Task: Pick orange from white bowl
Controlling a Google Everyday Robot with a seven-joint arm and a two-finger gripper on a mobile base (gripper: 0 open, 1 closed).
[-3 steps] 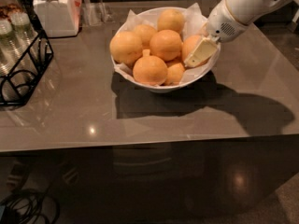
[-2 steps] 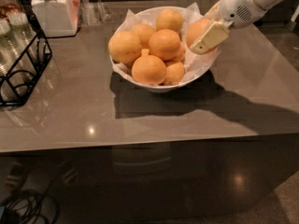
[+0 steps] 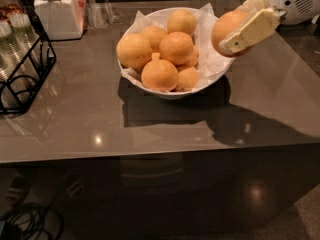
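Observation:
The white bowl sits at the back middle of the dark table, lined with crinkled white paper that sticks up past its rim. Several paler oranges are piled in it. My gripper is above the bowl's right rim, shut on the orange, a deeper reddish-orange one. The orange hangs clear of the pile, just outside the paper's right edge. A cream fingertip lies across its front; the other finger shows behind it.
A white lidded jar stands at the back left. A black wire rack with bottles is at the left edge. The glossy brown table ends at a front edge below.
My gripper has risen and moved right, lifting the orange out of the bowl's right side. The other oranges have stayed in place.

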